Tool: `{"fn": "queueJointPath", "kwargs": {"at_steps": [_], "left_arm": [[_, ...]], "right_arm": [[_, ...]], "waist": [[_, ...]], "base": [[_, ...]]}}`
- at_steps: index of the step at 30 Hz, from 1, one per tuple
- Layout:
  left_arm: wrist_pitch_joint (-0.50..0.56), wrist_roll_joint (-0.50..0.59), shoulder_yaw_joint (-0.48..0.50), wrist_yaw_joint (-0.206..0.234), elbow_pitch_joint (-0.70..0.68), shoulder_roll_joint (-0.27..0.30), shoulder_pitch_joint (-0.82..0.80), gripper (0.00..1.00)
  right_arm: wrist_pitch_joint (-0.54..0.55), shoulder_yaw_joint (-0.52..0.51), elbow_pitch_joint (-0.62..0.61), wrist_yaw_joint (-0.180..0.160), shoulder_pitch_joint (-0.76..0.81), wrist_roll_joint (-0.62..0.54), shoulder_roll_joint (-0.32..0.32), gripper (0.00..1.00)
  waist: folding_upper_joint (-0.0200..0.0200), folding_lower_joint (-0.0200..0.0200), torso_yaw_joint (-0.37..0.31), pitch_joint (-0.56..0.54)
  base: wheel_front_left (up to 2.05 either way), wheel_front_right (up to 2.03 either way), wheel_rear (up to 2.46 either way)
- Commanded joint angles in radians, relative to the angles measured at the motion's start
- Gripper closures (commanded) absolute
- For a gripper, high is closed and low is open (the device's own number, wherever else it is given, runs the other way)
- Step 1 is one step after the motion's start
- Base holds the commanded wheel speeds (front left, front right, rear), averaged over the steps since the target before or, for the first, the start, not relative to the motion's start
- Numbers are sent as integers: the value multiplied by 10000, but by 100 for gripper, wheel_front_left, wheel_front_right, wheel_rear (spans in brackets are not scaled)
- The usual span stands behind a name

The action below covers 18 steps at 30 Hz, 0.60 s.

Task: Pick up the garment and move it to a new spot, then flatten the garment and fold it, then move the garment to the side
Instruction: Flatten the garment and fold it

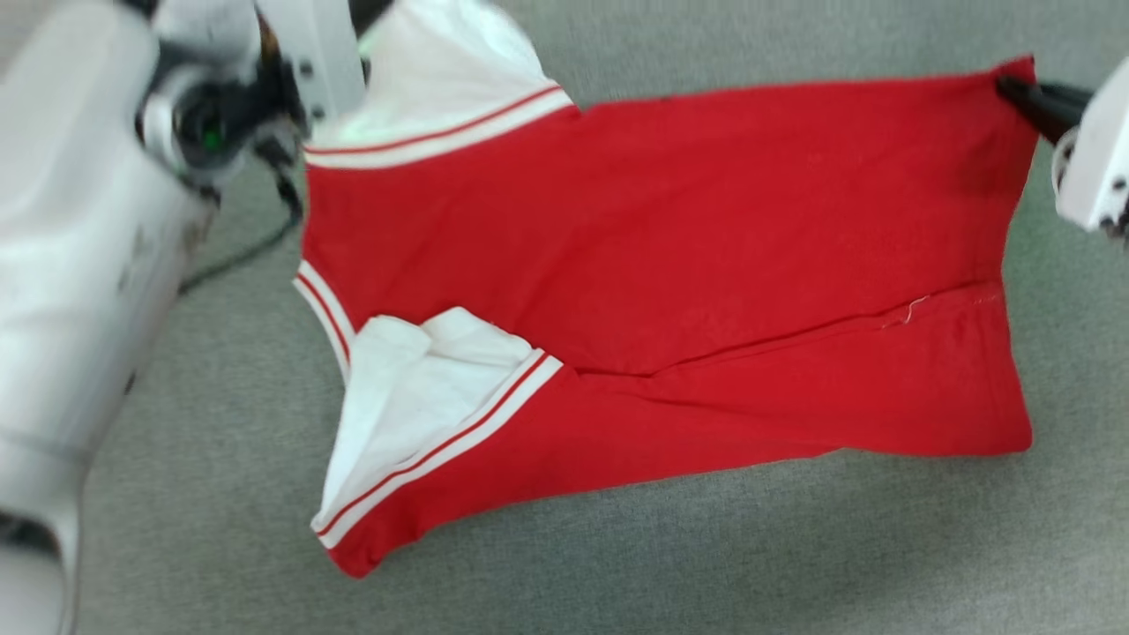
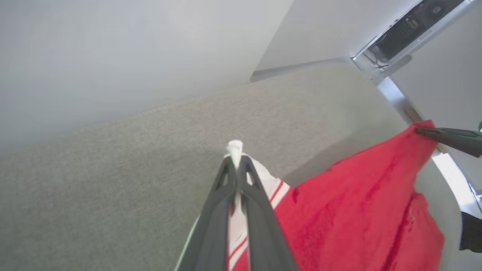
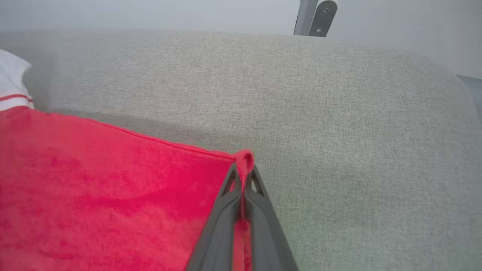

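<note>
- The left gripper [image 2: 235, 160] is closed on the shirt [image 1: 670, 229], pinching a tuft of its white sleeve [image 1: 441, 70] between the dark fingers.
- The right gripper [image 3: 244, 171] is also clamped tight, with the red bottom corner of the shirt bunched up between its tips. In the head view it [image 1: 1014, 88] bites that corner at the far right.
- The shirt's far edge runs taut from one grip to the other, and the red body spreads toward the robot from that line.
- A second sleeve [image 1: 414, 406], white with red-and-white trim, is folded over at the near left. A long crease crosses the near right part of the red cloth.
- The near edge seems to rest on the grey fabric surface [image 1: 794, 547], though it may hang just above it.
- Bare grey fabric lies open on all sides: a wide band nearer the robot, a strip beyond the taut edge, and room past the right corner.
- The pale left forearm [image 1: 71, 265] crowds the left side, with a black cable [image 1: 238, 256] hanging from it over the fabric just beside the shirt.
- A grey metal post [image 3: 316, 17] stands beyond the far rim of the surface, well apart from the shirt.
</note>
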Motion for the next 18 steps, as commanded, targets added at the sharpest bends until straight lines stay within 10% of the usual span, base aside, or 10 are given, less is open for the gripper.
{"fn": "queueJointPath", "kwargs": {"at_steps": [1,10,18], "left_arm": [[-224,-224,-17,-22,-524,263,578,100],[-1345,-716,-32,237,-3711,2015,3461,100],[-2412,-866,266,2006,-6880,3353,6139,100]], "right_arm": [[-102,49,-184,-12,353,192,-186,100],[-292,63,-1519,-12,2118,478,-1218,100],[-287,-569,-2822,-12,3704,479,-2073,100]], "waist": [[0,0,358,-755],[0,0,754,-1477],[0,0,842,-1450]], "base": [[0,0,0],[0,0,0],[0,0,0]]}}
